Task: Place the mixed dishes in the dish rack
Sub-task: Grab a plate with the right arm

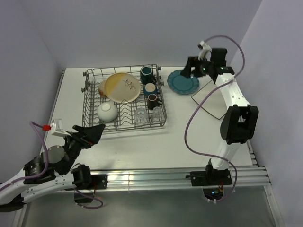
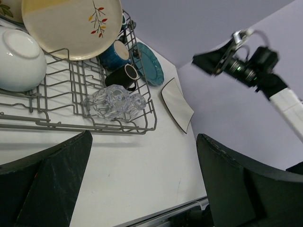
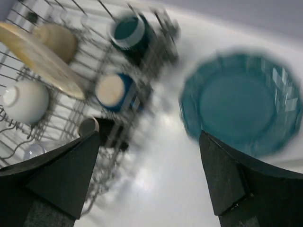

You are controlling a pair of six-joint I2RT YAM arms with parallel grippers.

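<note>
The grey wire dish rack stands left of centre. It holds the yellow-cream leaf-sprig plate leaning upright, a white bowl, three dark mugs and two clear glasses. The teal scalloped plate lies flat on the table right of the rack. The white square plate lies further right. My right gripper hovers open and empty above the teal plate's near-left edge. My left gripper is open and empty over bare table in front of the rack.
A tan plate stands behind the yellow one. The right arm reaches over the far right of the table. A metal rail runs along the near edge. Purple walls close in the back and the sides.
</note>
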